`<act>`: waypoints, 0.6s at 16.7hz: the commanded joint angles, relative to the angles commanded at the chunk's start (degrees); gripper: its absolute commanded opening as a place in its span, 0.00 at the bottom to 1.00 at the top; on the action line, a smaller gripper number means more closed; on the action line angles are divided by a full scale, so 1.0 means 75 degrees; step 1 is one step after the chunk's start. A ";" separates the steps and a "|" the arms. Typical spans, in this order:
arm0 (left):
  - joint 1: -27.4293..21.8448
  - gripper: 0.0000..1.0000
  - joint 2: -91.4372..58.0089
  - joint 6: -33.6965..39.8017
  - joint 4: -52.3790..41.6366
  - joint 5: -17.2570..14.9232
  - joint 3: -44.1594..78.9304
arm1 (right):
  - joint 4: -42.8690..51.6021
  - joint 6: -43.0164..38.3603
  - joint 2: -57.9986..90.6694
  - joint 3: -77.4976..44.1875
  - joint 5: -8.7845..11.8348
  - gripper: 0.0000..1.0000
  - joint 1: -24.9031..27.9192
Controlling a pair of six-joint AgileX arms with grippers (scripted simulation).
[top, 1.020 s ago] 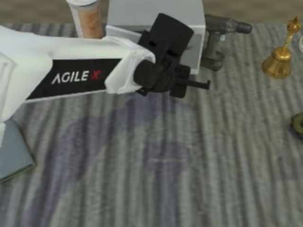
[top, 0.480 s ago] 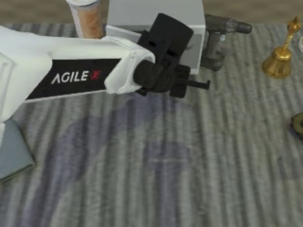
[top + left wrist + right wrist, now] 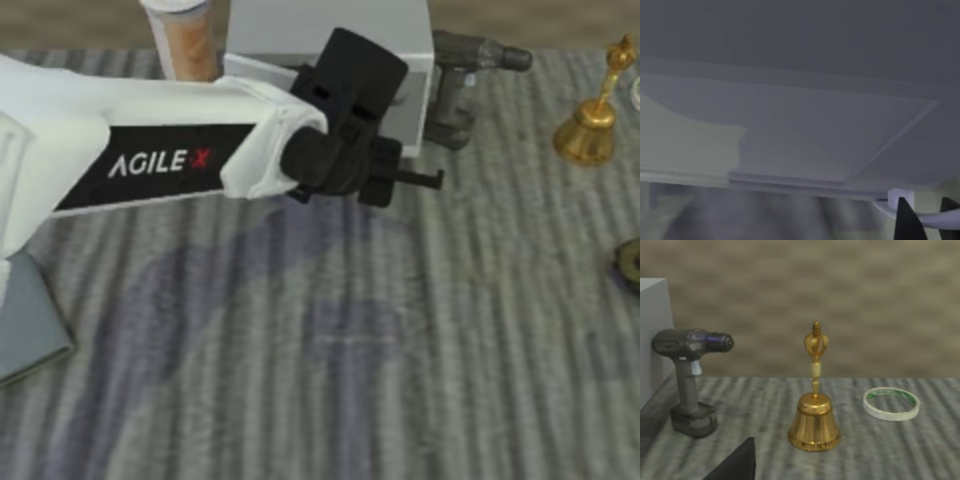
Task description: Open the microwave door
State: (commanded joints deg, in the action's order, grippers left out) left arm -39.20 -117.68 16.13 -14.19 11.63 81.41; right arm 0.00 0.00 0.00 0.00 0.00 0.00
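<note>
The silver-grey microwave (image 3: 330, 28) stands at the back middle of the table. My left arm reaches across its front, and my left gripper (image 3: 428, 178) sits by the front right corner. The microwave door (image 3: 790, 135), with its pale window, fills the left wrist view. There my left gripper (image 3: 927, 220) has its two dark tips on either side of the pale handle strip (image 3: 900, 197), shut on it. My right gripper (image 3: 737, 465) is parked low at the right, facing the back of the table, with only a dark corner of it in view.
A dark grey power drill (image 3: 460, 80) stands right beside the microwave. A gold bell (image 3: 590, 125) is further right, with a white tape ring (image 3: 890, 404) near it. An orange-brown canister (image 3: 185, 40) stands left of the microwave. A grey block (image 3: 30, 320) lies at the left edge.
</note>
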 joint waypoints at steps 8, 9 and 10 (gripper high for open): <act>0.0021 0.00 0.0133 -0.0163 0.0111 -0.0176 -0.0180 | 0.0000 0.0000 0.0000 0.0000 0.0000 1.00 0.0000; 0.0043 0.00 0.0180 -0.0239 0.0152 -0.0215 -0.0246 | 0.0000 0.0000 0.0000 0.0000 0.0000 1.00 0.0000; 0.0071 0.00 0.0208 -0.0300 0.0174 -0.0248 -0.0317 | 0.0000 0.0000 0.0000 0.0000 0.0000 1.00 0.0000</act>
State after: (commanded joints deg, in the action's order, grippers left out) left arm -38.67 -116.12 13.87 -12.88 9.77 79.03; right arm 0.00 0.00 0.00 0.00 0.00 0.00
